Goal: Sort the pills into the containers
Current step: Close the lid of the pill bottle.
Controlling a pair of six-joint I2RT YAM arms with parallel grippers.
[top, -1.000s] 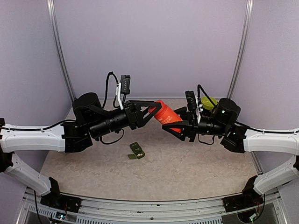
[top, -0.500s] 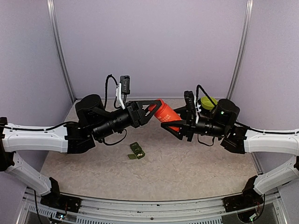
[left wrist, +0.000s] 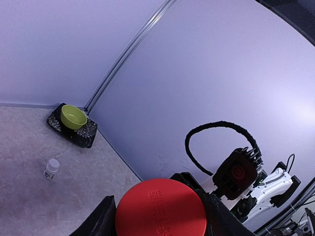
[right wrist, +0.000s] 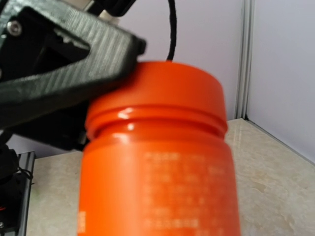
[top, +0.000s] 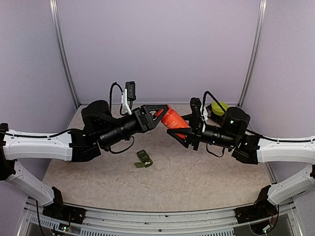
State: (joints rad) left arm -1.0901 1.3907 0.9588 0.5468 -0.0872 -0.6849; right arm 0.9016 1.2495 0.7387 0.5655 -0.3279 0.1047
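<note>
Progress: early stage, in my judgement. Pale pills are visible in the front compartment of the containers.

Left side: the left hand (top: 161, 115) is closed around the red cap (left wrist: 160, 210) of an orange bottle (top: 173, 119), one finger on either side of it. The cap is on the bottle. The bottle is held in the air between the two arms, well above the worktop (top: 197, 172), tilted with its cap towards the left arm.

Centre: the strip of containers (top: 144, 159), small and dark green, lies on the worktop below the left hand and nearer the arm bases, touched by neither hand. Its front lid is open, with pale pills inside.

Right side: the right hand (top: 181, 129) is clamped on the bottle's body.

Rear right corner: a yellow-green bowl (left wrist: 73, 116) sits on a dark tray (left wrist: 86, 135) and appears empty. A small white bottle (left wrist: 50, 168) stands on the worktop near it.

Outstanding, as judged: removing the cap, getting the pills out, and sorting them into the compartments.
</note>
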